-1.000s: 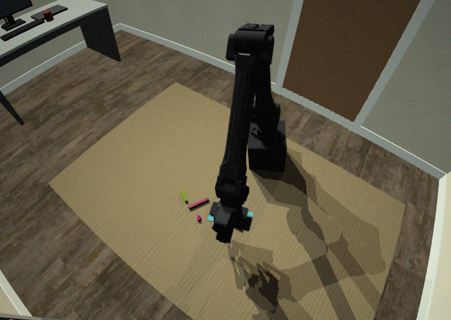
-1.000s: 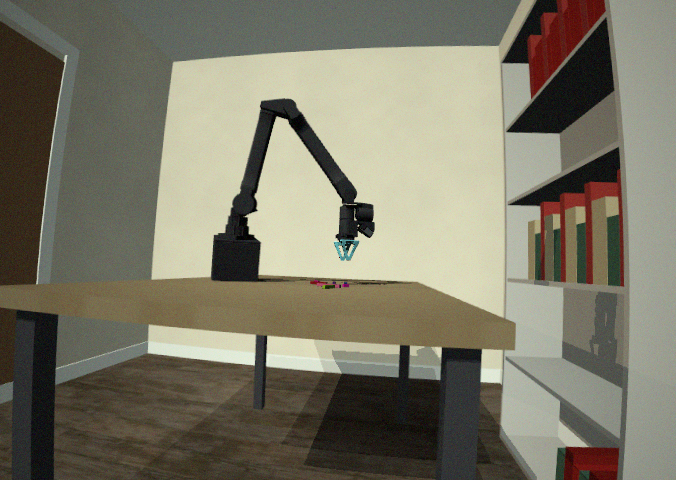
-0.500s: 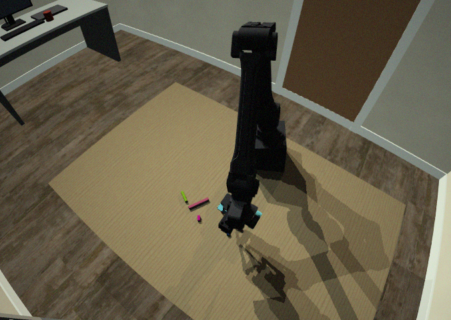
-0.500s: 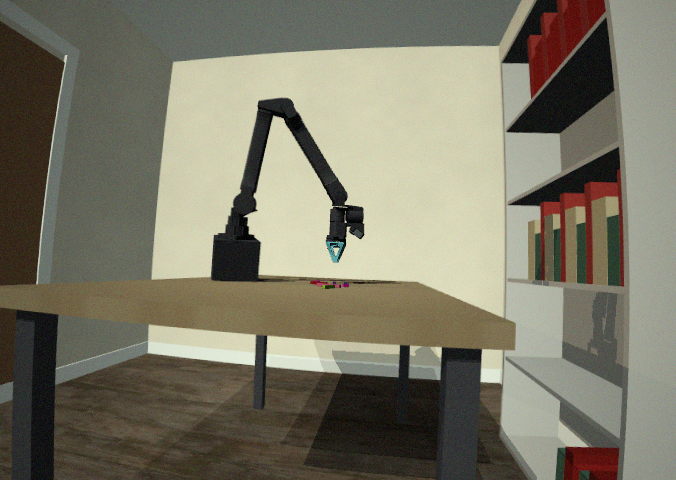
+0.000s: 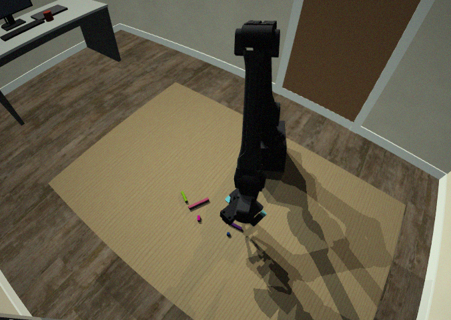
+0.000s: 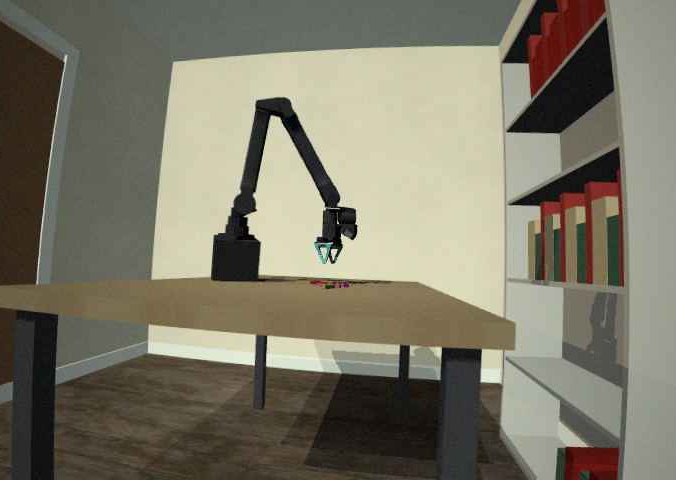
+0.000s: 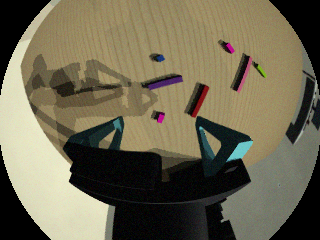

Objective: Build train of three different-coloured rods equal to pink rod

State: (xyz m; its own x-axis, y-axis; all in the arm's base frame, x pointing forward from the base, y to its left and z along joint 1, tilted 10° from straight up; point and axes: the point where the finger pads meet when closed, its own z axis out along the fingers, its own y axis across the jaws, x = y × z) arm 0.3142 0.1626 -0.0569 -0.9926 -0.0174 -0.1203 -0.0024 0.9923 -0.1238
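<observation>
My gripper (image 5: pixel 245 206) hangs open and empty a little above the table; it also shows in the exterior view (image 6: pixel 327 253) and in the wrist view (image 7: pixel 163 143). In the wrist view a short magenta rod (image 7: pixel 160 118) lies on the table just ahead of the fingers. A purple rod (image 7: pixel 164 82) lies beyond it, and a red rod (image 7: pixel 200 100) lies to its right at an angle. None of these three touch. A small blue rod (image 7: pixel 158 58) lies farther out. The pink rod (image 7: pixel 243 74) lies to the right, next to a lime rod (image 7: pixel 260 71) and a second magenta rod (image 7: pixel 228 47).
In the top view the pink rod (image 5: pixel 198 203), lime rod (image 5: pixel 183 196), a magenta rod (image 5: pixel 198 218), blue rod (image 5: pixel 228 234) and purple rod (image 5: pixel 236 227) lie left of and before the gripper. The arm hides the red rod there. The arm's base (image 6: pixel 235 257) stands behind.
</observation>
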